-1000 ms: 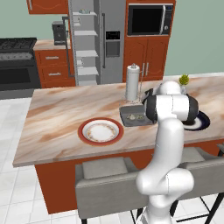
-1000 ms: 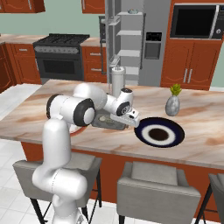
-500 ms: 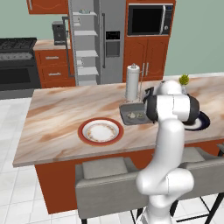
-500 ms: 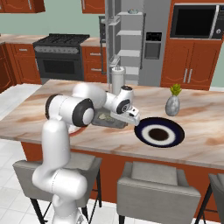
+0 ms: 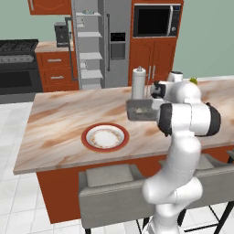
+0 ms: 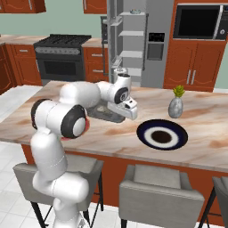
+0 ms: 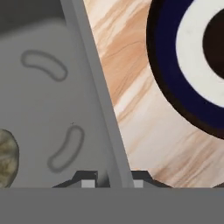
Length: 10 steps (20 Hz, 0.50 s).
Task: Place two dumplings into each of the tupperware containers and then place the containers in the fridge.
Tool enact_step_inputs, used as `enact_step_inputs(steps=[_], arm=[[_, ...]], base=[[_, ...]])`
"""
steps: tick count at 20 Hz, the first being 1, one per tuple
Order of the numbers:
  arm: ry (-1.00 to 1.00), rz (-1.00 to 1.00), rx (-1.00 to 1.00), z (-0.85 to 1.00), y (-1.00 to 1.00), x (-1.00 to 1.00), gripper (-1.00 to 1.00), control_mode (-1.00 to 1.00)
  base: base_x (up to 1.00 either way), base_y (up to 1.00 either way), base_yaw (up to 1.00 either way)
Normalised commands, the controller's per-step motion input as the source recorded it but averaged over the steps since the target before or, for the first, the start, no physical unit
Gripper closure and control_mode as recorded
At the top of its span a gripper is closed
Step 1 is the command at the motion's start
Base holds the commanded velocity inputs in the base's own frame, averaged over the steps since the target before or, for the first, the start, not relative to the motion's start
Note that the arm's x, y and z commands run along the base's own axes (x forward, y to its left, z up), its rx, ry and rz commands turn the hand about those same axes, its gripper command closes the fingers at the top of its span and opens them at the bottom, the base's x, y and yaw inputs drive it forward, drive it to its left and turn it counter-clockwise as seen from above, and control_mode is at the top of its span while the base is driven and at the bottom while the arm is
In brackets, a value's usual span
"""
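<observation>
Dumplings (image 7: 8, 158) inside grey tub (image 7: 48, 100), its wall between pincer (image 7: 114, 181) tips

You can count one grey tub (image 5: 138, 110) and two plates: red-rimmed (image 5: 105, 137), dark blue (image 6: 161, 135). Two dumplings show. One vase (image 6: 176, 107).

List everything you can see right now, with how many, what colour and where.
dark grey container: one, grey, island middle, its wall between the gripper tips
dumplings: two, beige, inside that container
red-rimmed plate: one, red and white, island front
dark blue plate: one, blue and white, beside the container
vase: one, grey, with plant, island back
fridge: one, grey steel, door open, behind island
microwave: one, black, built in
gripper: one, dark, shut on the container's wall
</observation>
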Motion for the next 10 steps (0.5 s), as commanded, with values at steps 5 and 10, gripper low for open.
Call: enact_step_inputs(steps=[5,10], arm=[[0.04,-0.31,0.00,0.60,0.68,-1.00,1.00,-1.00],[0.08,-0.37,-0.01,0.70,0.77,-1.00,1.00,-1.00]], base=[[0.00,0.00,0.00],[0.00,0.00,0.00]])
